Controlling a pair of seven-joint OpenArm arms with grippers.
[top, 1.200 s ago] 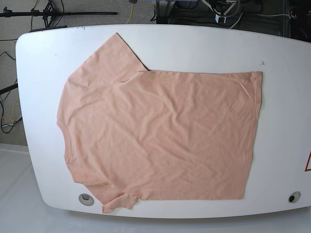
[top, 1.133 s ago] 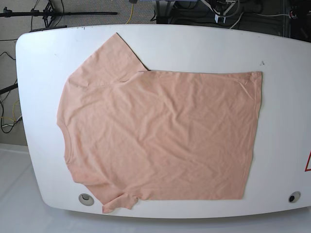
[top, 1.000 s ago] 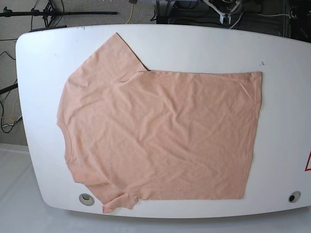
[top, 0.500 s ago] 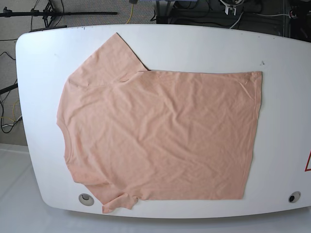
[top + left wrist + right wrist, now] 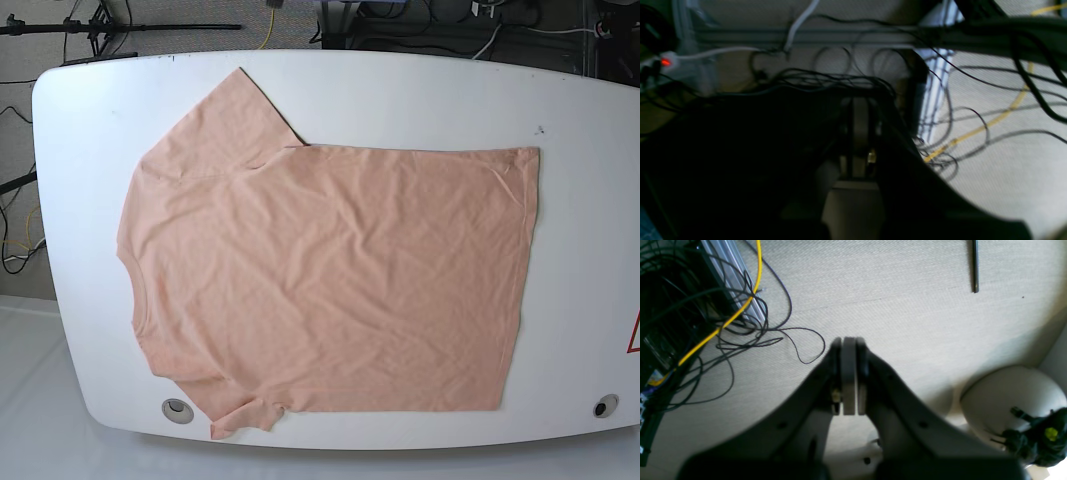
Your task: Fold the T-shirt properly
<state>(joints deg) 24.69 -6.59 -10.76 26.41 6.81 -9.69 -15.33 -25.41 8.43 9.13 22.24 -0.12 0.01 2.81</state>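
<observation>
The peach T-shirt [image 5: 320, 270] lies spread flat and wrinkled on the white table [image 5: 420, 95] in the base view, collar at the left, hem at the right. One sleeve points to the far left corner; the near sleeve is bunched at the front edge. Only a bit of one arm shows in the base view. My right gripper [image 5: 849, 343] is shut with nothing in it, hanging over beige floor. My left gripper [image 5: 860, 110] is shut too, seen dimly over dark gear and cables. No print shows on the shirt.
Round grommets sit at the table's front left [image 5: 177, 408] and front right [image 5: 605, 405]. Cables [image 5: 740, 320] and a yellow cord [image 5: 987, 123] lie on the floor behind the table. A white rounded base [image 5: 1003, 396] stands near the right gripper.
A white arm part at the top edge beyond the table has moved up and almost out of the base view. The T-shirt has not moved.
</observation>
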